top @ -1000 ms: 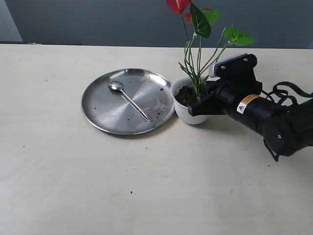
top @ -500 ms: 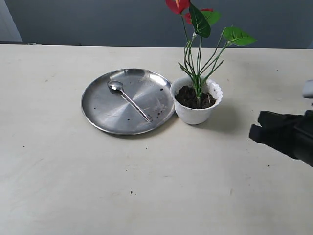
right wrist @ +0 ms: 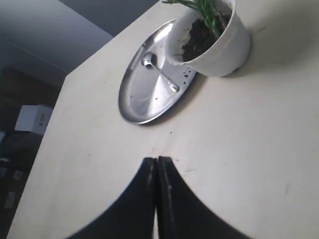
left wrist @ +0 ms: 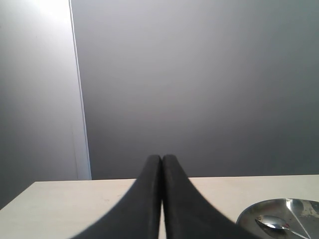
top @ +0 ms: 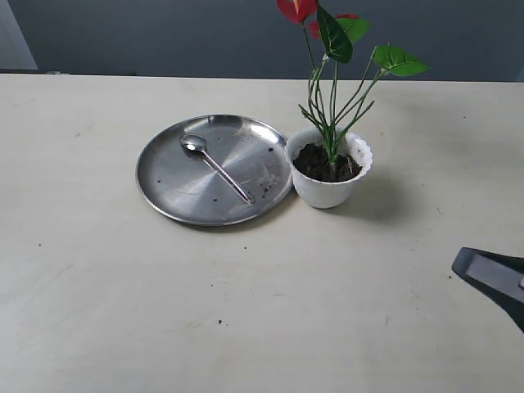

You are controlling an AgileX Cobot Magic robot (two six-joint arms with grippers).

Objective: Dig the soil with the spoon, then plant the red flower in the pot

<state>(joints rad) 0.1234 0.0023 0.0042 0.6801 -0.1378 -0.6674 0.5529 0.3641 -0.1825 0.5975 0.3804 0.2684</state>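
Note:
The white scalloped pot (top: 329,187) stands right of the steel plate (top: 164,176), also seen as pot (right wrist: 224,47) and plate (right wrist: 137,107). Dark soil (top: 323,162) fills it, and the red flower (top: 296,8) stands upright in the soil, its green stems (top: 332,115) rising from the middle. The silver spoon (top: 214,166) lies on the plate, bowl toward the back; spoon (right wrist: 159,72) shows there too. My right gripper (right wrist: 156,160) is shut and empty, raised at the front right (top: 471,264), well clear of the pot. My left gripper (left wrist: 162,157) is shut and empty, off to the left.
Crumbs of soil dot the steel plate (left wrist: 294,206) and the tabletop near it. A dark wall runs behind the table's far edge. A white box (right wrist: 36,118) sits off the table in the right wrist view.
My right arm has pulled back from the pot toward the front right, leaving the flower standing in the soil. Only its gripper tip remains in the exterior view.

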